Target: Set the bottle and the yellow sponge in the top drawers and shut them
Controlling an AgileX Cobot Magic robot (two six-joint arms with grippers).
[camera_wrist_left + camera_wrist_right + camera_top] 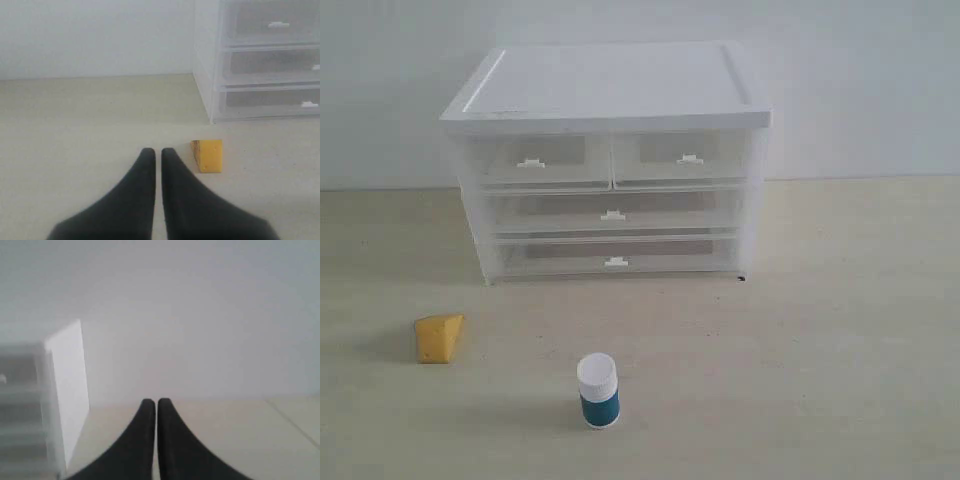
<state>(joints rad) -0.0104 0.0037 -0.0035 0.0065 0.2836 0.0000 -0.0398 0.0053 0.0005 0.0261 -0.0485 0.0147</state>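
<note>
The bottle (pixel 598 391), white cap over a teal label, stands upright on the table in front of the cabinet. The yellow sponge (pixel 439 338) lies to its left, and the left wrist view shows this yellow sponge (pixel 207 155) well beyond my fingertips, ahead and to the right. The two top drawers, left (pixel 542 160) and right (pixel 682 157), are both shut. My left gripper (pixel 158 151) is shut and empty above the table. My right gripper (pixel 153 402) is shut and empty too, well back from the cabinet. Neither arm shows in the exterior view.
The white drawer cabinet (pixel 610 85) stands at the back of the table, with two full-width drawers (pixel 612 213) under the top pair, both shut. A pale wall runs behind it. The cabinet's side wall (pixel 67 385) shows in the right wrist view.
</note>
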